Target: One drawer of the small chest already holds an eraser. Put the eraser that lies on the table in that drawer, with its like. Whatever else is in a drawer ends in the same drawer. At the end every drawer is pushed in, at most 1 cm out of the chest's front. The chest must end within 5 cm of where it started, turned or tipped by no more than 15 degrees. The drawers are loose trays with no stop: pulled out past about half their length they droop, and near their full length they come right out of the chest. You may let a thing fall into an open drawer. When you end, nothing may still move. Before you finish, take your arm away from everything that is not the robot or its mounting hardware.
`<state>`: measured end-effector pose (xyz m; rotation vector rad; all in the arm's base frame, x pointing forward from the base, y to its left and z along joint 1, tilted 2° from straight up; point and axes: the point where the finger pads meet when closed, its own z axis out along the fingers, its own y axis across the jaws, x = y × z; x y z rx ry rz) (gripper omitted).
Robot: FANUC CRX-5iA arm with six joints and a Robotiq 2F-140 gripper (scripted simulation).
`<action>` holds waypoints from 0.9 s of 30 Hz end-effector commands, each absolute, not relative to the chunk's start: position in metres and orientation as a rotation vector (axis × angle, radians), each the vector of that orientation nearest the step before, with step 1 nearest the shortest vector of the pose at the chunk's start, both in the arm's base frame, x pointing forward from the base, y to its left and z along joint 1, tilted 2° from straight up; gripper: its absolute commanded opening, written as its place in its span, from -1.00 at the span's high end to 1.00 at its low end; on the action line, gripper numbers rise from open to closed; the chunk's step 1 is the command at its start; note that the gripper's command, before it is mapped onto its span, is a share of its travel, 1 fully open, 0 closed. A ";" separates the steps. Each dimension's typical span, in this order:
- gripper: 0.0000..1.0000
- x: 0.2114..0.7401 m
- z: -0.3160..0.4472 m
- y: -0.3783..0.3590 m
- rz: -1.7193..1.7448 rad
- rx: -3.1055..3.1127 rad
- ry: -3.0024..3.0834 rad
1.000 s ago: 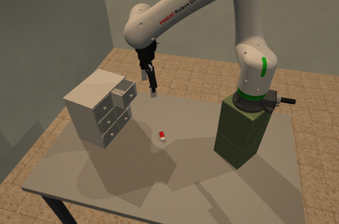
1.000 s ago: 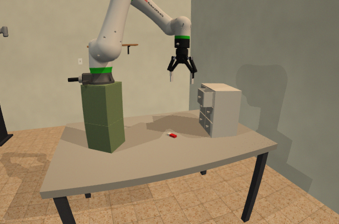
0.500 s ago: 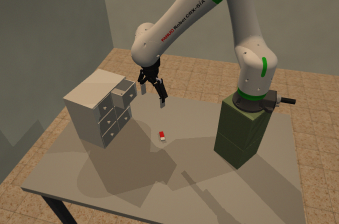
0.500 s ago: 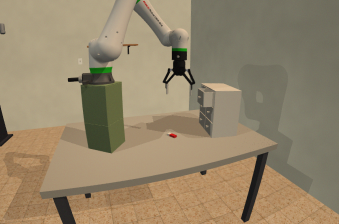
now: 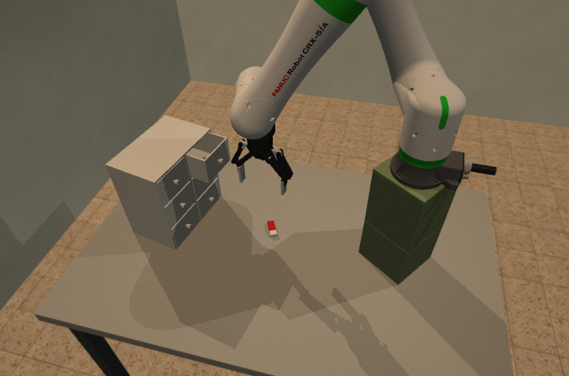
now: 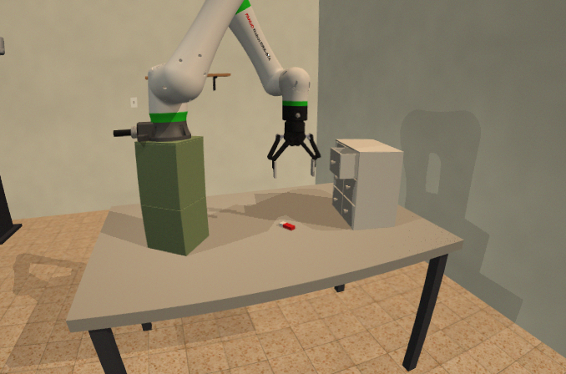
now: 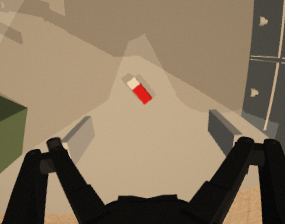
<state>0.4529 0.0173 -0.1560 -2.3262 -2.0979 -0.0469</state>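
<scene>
A red and white eraser (image 5: 272,226) (image 6: 288,226) (image 7: 142,93) lies flat on the table. The light grey chest (image 5: 165,142) (image 6: 378,189) (image 7: 269,42) stands upright. Its top drawer (image 5: 216,162) (image 6: 347,164), in the right-hand column in the top view, is pulled out partway and looks level; an eraser inside cannot be made out now. The other drawer fronts that show look pushed in. My gripper (image 5: 263,184) (image 6: 293,174) (image 7: 149,123) is wide open and empty. It points down, well above the table, roughly over the eraser on it.
The green pedestal (image 5: 384,221) (image 6: 160,176) (image 7: 9,137) bears the arm's base, on the eraser's other side from the chest. The wall (image 5: 72,88) (image 6: 468,88) rises behind the chest. The table's edge (image 5: 161,347) (image 6: 270,295) shows in the top and exterior views.
</scene>
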 end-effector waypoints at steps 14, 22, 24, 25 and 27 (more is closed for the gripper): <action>-1.00 0.440 -0.220 0.019 -0.049 -1.937 -2.469; -1.00 0.435 -0.244 0.020 -0.050 -1.777 -2.589; -1.00 0.435 -0.244 0.020 -0.050 -1.777 -2.589; -1.00 0.434 -0.246 0.020 -0.050 -1.761 -2.600; -1.00 0.433 -0.251 0.020 -0.050 -1.730 -2.621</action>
